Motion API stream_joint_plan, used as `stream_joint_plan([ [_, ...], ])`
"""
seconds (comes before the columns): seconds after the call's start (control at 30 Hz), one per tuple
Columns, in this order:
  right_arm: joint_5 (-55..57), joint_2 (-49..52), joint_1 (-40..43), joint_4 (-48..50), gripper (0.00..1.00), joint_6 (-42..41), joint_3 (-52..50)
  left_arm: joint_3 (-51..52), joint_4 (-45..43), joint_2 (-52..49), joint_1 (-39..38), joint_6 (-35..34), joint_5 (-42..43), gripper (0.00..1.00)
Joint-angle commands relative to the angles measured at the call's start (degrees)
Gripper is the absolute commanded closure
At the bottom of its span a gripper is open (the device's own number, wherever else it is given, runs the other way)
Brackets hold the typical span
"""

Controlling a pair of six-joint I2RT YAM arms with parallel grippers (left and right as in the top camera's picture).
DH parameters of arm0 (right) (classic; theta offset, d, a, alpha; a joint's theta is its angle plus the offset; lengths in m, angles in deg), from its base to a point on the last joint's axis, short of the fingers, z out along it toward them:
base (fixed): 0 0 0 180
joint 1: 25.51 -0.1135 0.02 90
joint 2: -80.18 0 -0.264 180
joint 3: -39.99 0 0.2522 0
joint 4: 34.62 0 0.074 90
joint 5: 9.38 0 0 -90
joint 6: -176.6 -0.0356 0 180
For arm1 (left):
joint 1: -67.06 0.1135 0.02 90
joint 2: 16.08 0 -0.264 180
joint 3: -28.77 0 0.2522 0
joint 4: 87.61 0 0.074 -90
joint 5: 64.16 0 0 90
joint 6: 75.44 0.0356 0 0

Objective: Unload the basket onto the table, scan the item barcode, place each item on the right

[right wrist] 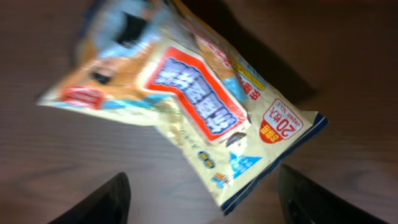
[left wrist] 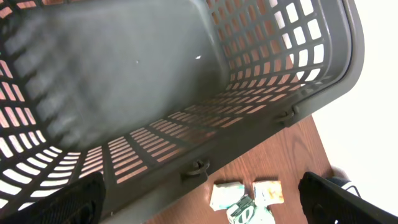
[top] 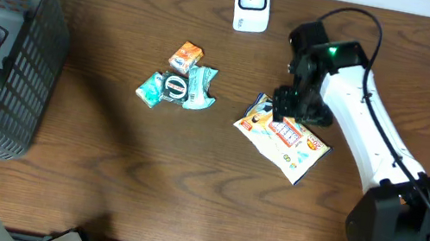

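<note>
A yellow snack bag with red and blue print lies flat on the wooden table, right of centre. My right gripper hovers over its back edge. In the right wrist view the bag fills the upper part, and my right gripper stands open with its two dark fingers either side of the bag's lower corner, gripping nothing. No barcode shows on the bag. A white scanner stands at the table's far edge. My left gripper is open and empty above the basket.
A grey slatted basket takes up the table's left end, seen from inside in the left wrist view. Small packets lie in a cluster mid-table: an orange one and teal ones, with that cluster well clear of the basket's wall.
</note>
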Motion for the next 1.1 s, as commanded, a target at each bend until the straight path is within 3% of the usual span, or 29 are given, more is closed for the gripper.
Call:
stream_joint_plan([
  [0.0, 2.3, 0.5, 0.1, 1.5, 0.32, 1.2, -6.7, -0.8, 0.1, 0.5, 0.2, -0.5, -0.2, 0.02],
  [0.2, -10.7, 0.5, -0.5, 7.6, 0.32, 1.3, -19.6, -0.8, 0.1, 0.5, 0.2, -0.5, -0.2, 0.02],
  [0.37, -25.7, 0.5, -2.8, 16.4, 0.26, 0.7, -21.6, -0.8, 0.1, 0.5, 0.2, -0.5, -0.2, 0.02],
  [0.53, -30.8, 0.5, -2.6, 27.1, 0.24, -7.4, -15.5, -0.8, 0.1, 0.5, 0.2, -0.5, -0.2, 0.02],
  [0.7, -25.8, 0.5, -0.3, 21.5, 0.27, -5.7, -3.9, -0.8, 0.1, 0.5, 0.2, -0.5, -0.2, 0.02],
  [0.83, -13.8, 0.5, 1.0, 16.0, 0.41, -4.3, 1.6, -0.8, 0.1, 0.5, 0.2, -0.5, -0.2, 0.02],
  [1.0, -5.9, 0.5, 0.6, 13.6, 0.65, -4.3, -1.3, -0.8, 0.1, 0.5, 0.2, -0.5, -0.2, 0.02],
  [1.07, -5.7, 0.6, 0.2, 14.4, 0.69, -4.3, -4.2, -0.8, 0.2, 0.5, 0.2, -0.5, -0.2, 0.02],
])
